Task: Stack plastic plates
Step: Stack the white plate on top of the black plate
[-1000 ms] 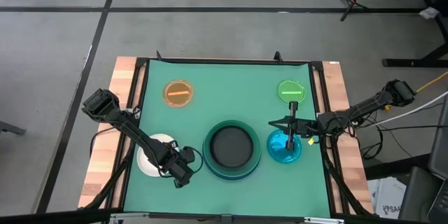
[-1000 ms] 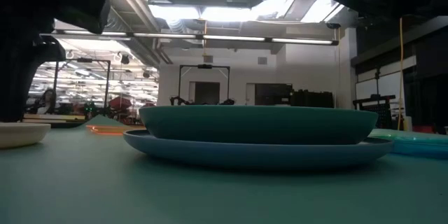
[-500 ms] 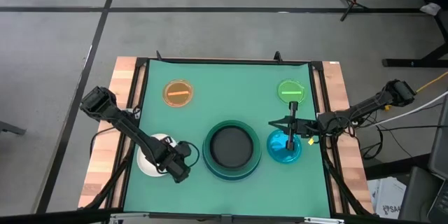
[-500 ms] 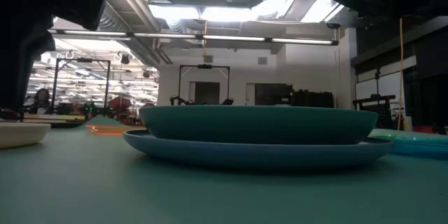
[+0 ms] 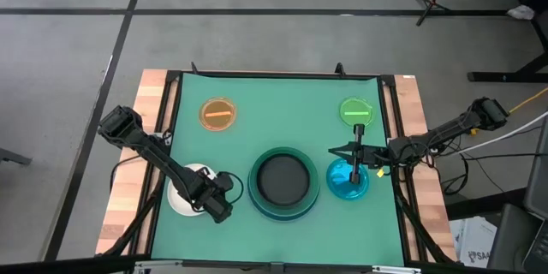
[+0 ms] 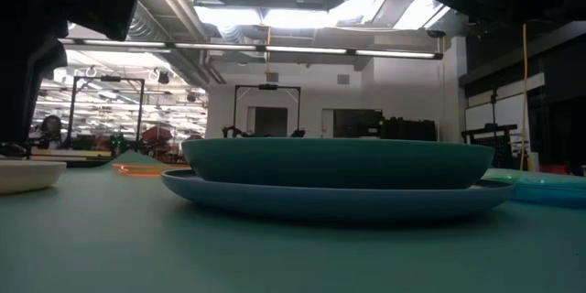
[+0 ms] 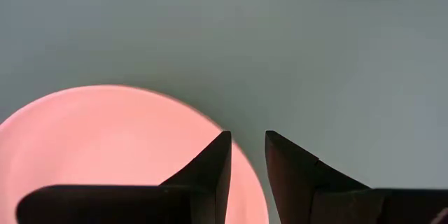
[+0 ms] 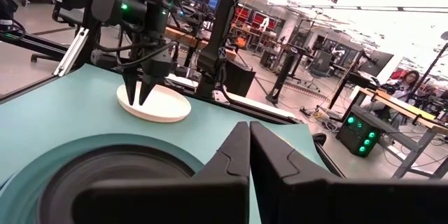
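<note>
A large light blue plate [image 5: 284, 212] carries a dark teal plate [image 5: 257, 180] with a black plate [image 5: 284, 180] on top, at the table's near middle. The white plate [image 5: 182, 190] lies left of this stack. My left gripper [image 7: 247, 143] points down over the white plate's right rim [image 7: 231, 154], narrowly open, one finger over the plate and one over the mat. The cyan plate [image 5: 345, 185] lies right of the stack. My right gripper [image 8: 249, 131] is shut and hovers beside the cyan plate, pointing toward the stack. The orange plate [image 5: 217, 113] and green plate [image 5: 356, 110] lie at the far side. My left gripper comes from above, pointing down, with its fingers [image 8: 139, 96] astride the white plate's rim [image 8: 150, 115] on the side nearest the stack. Whether the fingertips touch the plate cannot be told. The plate lies flat on the mat.
The green mat [image 5: 282, 94] has bare room between the orange and green plates and along the near edge. Wooden strips [image 5: 128, 197] run along both sides of the mat. Beyond the table are stands, cables and a seated person [image 8: 406, 84] far off.
My left gripper has moved a little toward the table's far side, closer over the white plate's rim, then kept still. The plates have stayed where they were.
</note>
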{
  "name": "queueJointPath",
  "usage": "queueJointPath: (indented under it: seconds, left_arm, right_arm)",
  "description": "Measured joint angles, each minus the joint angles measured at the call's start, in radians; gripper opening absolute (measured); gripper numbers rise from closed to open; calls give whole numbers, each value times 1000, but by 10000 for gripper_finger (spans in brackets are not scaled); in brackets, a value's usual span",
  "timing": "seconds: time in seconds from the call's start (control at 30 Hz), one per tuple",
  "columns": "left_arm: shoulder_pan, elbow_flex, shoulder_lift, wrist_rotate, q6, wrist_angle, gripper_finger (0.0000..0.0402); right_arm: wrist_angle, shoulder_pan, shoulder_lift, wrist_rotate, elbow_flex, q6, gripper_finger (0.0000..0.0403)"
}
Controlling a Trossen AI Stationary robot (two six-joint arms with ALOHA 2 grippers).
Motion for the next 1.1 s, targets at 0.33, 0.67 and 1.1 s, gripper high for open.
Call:
queueJointPath:
  seconds: [0.33, 0.67, 1.1]
  left_arm:
    - [0, -49, 0, 11, -49, 48, 82]
    - [0, -102, 0, 26, -75, 106, 82]
    - [0, -151, 0, 29, -70, 175, 82]
  right_arm:
    - [0, 0, 0, 0, 0, 0, 1]
    - [0, 0, 0, -2, 0, 0, 1]
    - [0, 0, 0, -3, 0, 0, 1]
